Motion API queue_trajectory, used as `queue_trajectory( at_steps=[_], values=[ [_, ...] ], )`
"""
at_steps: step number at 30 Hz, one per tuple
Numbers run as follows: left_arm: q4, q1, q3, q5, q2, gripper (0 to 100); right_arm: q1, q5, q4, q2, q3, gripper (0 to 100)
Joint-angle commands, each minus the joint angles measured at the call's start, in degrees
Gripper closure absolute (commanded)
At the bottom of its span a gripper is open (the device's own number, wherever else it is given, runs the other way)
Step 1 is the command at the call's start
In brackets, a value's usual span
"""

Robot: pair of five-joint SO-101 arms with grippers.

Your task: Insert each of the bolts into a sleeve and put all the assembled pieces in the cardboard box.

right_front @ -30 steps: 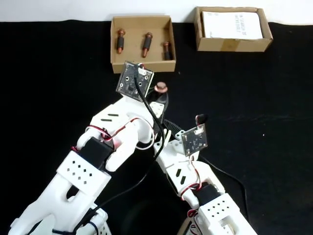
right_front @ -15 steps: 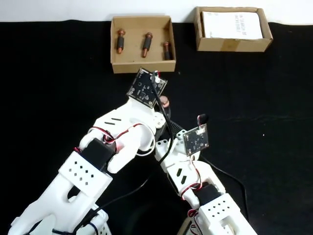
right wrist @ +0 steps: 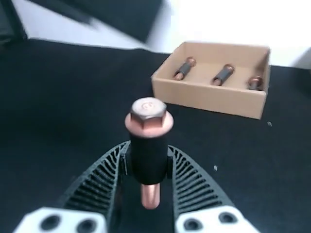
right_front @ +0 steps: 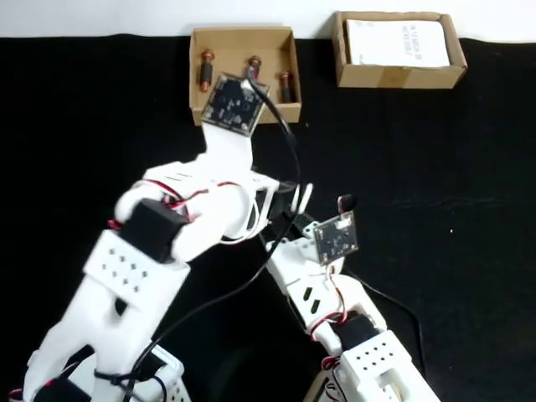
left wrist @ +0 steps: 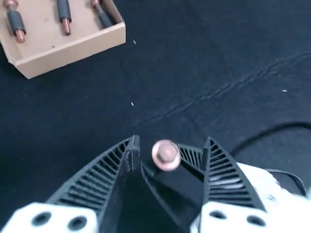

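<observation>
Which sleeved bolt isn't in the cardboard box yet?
The sleeved bolt clamped upright in the right end effector, copper head up. The other three lie inside the cardboard box.

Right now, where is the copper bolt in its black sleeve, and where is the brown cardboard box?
Copper bolt in its black sleeve (right wrist: pixel 147 155): right wrist view, sleeve's middle.
Brown cardboard box (right wrist: pixel 206 97): right wrist view, front wall.

Arm links are white shells with perforated panels; red, white and black cables run along them. Left end effector and right end effector have black ribbed fingers on white bases.
</observation>
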State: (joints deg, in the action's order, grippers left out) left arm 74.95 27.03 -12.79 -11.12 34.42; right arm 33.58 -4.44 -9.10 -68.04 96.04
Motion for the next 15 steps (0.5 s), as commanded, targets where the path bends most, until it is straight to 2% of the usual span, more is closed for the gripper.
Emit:
queue_trajectory(
  at_steps=[1, 3, 6, 8, 11, 15],
  values=[
    [7.65, 1.54, 13.23, -0.35, -1.01, 79, -2.59, 0.09, -1.01, -1.1, -0.4, 99.2],
    [9.05, -0.48, 17.45, -0.26, -1.27, 79, -4.0, 0.09, -1.01, -1.1, -2.33, 99.2],
    [8.88, -10.51, 20.53, -1.85, -1.27, 80, -6.81, 0.09, -1.01, -0.57, -7.96, 99.2],
    [8.79, -18.15, 19.74, -2.2, -1.71, 85, -10.24, 0.18, -1.1, 2.51, -14.11, 99.2],
    [5.1, -25.54, 12.26, -1.23, -1.27, 100, -13.32, 0.09, -1.54, 12.62, -25.01, 99.2],
    [0.97, -28.44, -2.77, 5.89, 0.31, 99, -13.41, 0.26, -2.51, 29.93, -40.48, 99.2]
  ],
)
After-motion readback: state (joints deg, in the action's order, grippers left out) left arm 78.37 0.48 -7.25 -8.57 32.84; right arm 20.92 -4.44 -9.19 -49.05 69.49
